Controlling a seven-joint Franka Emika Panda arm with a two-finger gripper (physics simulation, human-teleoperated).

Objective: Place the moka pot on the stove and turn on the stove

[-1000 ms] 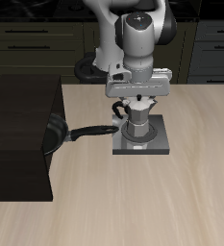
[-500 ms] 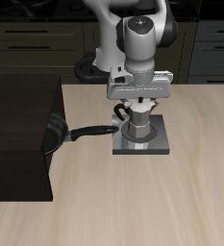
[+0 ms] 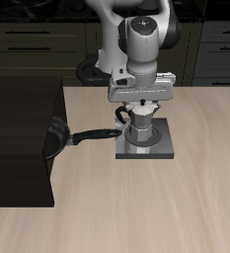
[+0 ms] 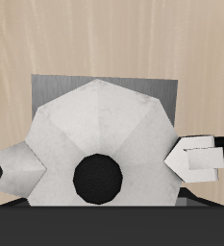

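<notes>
The silver moka pot (image 3: 139, 128) stands upright on the grey stove (image 3: 167, 148), over its burner. My gripper (image 3: 140, 107) is straight above the pot, with a finger against each side of its upper body. In the wrist view the pot's faceted lid with its black knob (image 4: 97, 178) fills the space between my fingers (image 4: 202, 159), and my gripper (image 4: 102, 165) is shut on it. The grey stove plate (image 4: 56, 86) shows beyond the pot. The stove's coil shows around the base of the pot.
A black frying pan (image 3: 55, 138) lies beside the stove, its handle (image 3: 95, 134) pointing toward the pot. A large black box-shaped block (image 3: 18, 138) partly hides the pan. Dark cabinets stand behind the table.
</notes>
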